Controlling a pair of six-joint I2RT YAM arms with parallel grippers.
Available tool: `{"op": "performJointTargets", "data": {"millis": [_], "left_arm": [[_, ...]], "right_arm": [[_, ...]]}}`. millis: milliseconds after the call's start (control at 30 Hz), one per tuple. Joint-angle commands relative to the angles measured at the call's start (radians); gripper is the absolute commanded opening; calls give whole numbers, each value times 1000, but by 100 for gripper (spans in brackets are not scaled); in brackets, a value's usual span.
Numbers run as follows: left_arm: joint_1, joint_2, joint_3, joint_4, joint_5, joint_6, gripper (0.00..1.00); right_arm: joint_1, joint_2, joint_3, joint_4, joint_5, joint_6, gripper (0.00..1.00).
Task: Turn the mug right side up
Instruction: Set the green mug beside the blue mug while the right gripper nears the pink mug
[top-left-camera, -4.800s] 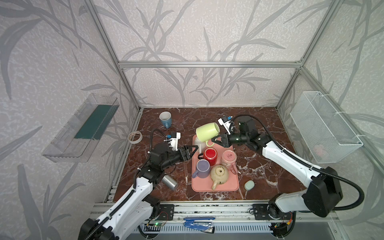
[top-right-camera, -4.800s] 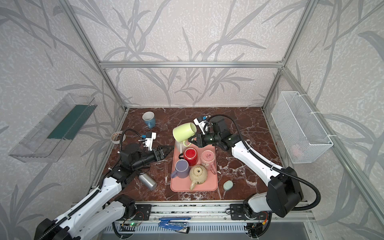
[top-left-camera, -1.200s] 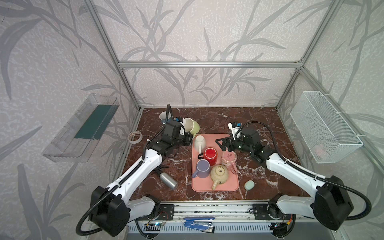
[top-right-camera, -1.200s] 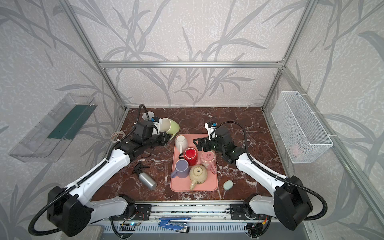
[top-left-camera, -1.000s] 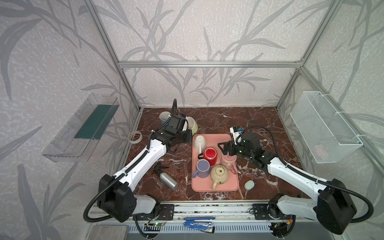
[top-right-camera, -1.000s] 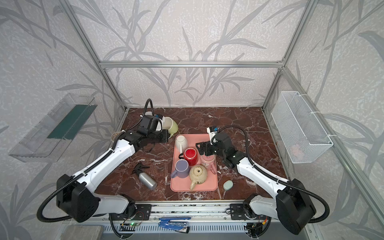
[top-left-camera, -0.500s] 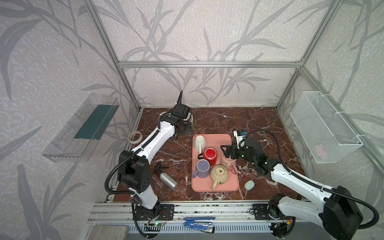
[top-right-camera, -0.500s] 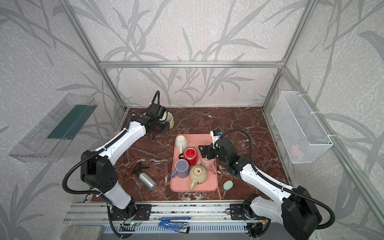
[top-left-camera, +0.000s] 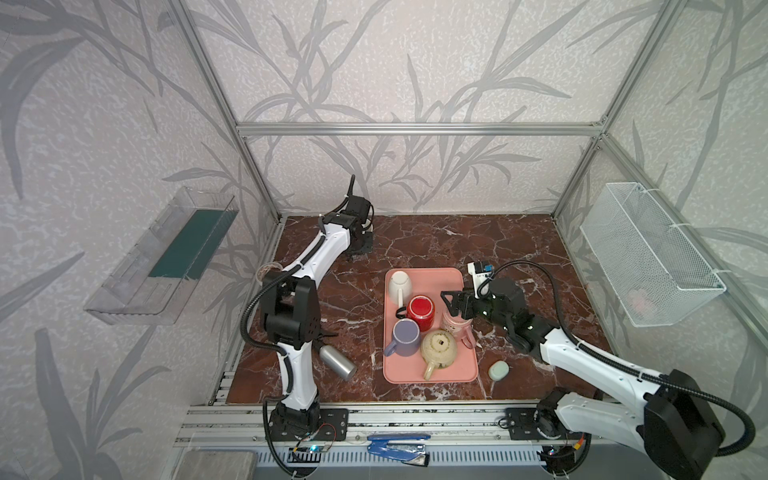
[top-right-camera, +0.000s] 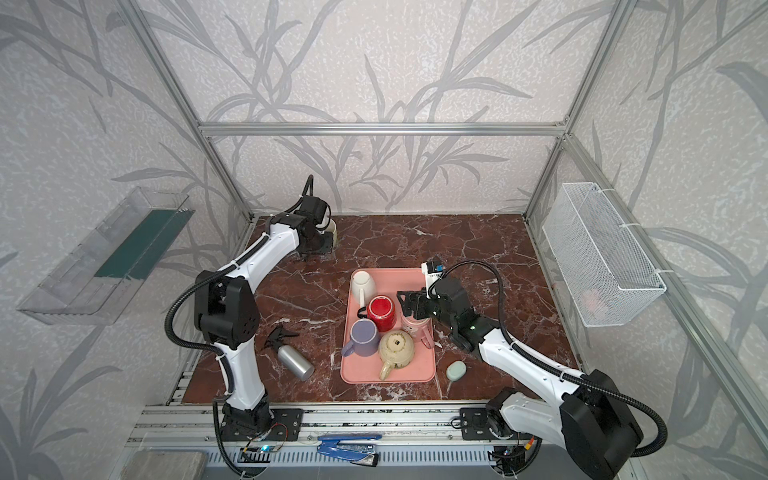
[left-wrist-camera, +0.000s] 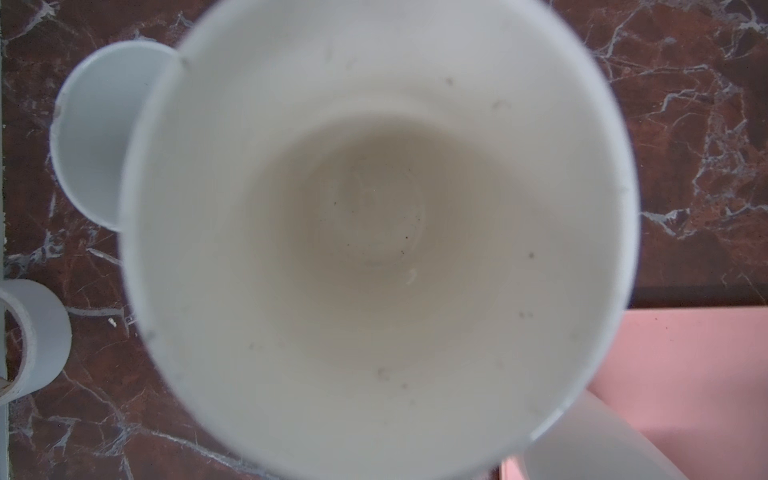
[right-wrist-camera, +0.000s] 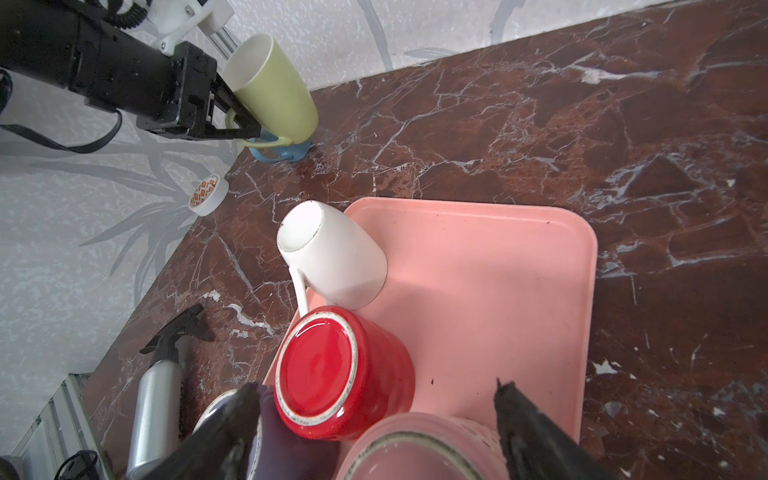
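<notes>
The yellow-green mug stands mouth up at the back left corner of the table. Only its rim shows in a top view. My left gripper is shut on its handle. The mug's pale inside fills the left wrist view. Whether its base touches the table I cannot tell. My right gripper is open over the pink tray, its fingers either side of an upside-down pink mug.
A blue mug stands right beside the held mug, with a tape roll nearby. On the tray are upturned white, red and purple mugs and a teapot. A spray bottle lies left of the tray.
My left arm has swung the mug from beside the tray to the back left corner and lowered it next to the blue mug. My right gripper has drawn back over the pink mug.
</notes>
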Motion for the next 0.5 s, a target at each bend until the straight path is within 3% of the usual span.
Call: {"op": "performJointTargets", "data": {"millis": [0,267,467], "left_arm": [[3,31,104,1,-36,11,0],[8,211,341,-187,-138,-50,0],[8,237,351,-186,-144,-68,0]], "right_arm": [[4,6,-9,40,-3,9,88],[5,28,-9,45,4,19,87],[5,28,-10,48,9,18,86]]}}
